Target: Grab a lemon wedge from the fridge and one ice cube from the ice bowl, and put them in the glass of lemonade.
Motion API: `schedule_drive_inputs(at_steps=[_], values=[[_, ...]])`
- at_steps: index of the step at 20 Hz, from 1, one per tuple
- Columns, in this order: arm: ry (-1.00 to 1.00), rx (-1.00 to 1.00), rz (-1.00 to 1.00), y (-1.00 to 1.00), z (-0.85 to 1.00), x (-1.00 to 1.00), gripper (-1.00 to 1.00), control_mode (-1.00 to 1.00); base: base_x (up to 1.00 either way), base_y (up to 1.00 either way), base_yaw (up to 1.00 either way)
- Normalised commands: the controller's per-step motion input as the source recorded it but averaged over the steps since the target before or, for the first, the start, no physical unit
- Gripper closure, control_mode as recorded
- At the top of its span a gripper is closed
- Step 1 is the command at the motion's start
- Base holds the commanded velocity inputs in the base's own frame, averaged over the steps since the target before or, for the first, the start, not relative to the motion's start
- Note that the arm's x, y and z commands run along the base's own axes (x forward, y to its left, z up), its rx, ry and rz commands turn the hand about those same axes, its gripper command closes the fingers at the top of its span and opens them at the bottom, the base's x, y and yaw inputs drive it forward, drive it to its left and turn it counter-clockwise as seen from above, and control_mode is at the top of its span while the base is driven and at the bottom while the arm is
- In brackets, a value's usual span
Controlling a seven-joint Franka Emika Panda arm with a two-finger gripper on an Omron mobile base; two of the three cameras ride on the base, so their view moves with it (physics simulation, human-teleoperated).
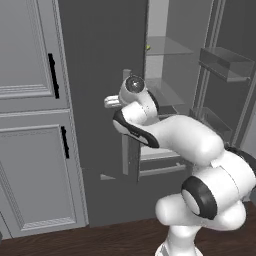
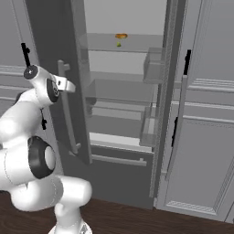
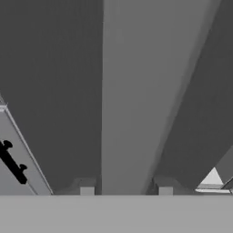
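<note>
At far left I see light grey panelled cabinets with black handles, and beside them the fridge with its doors swung open. My gripper sits at the left door's long bar handle, a finger on either side of it in the hand view, open around the bar. Farther right, on an upper clear shelf, the lemon wedge lies just beside a small orange-brown round item, well apart from my gripper.
</note>
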Motion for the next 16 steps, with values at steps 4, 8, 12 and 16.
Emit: schedule_drive_inputs(at_steps=[4, 8, 12, 16], values=[[0.00, 0.00, 0.01, 0.08, 0.56, -1.00, 1.00, -1.00, 0.00, 0.00, 0.00], [-0.05, 0.00, 0.00, 0.03, 0.57, -1.00, -1.00, -1.00, 0.00, 0.00, 0.00], [-0.22, 0.02, 0.03, -0.01, 0.86, -1.00, -1.00, -1.00, 0.00, 0.00, 0.00], [-0.11, 0.08, 0.01, -0.43, 0.85, -0.60, -1.00, -1.00, 0.00, 0.00, 0.00]])
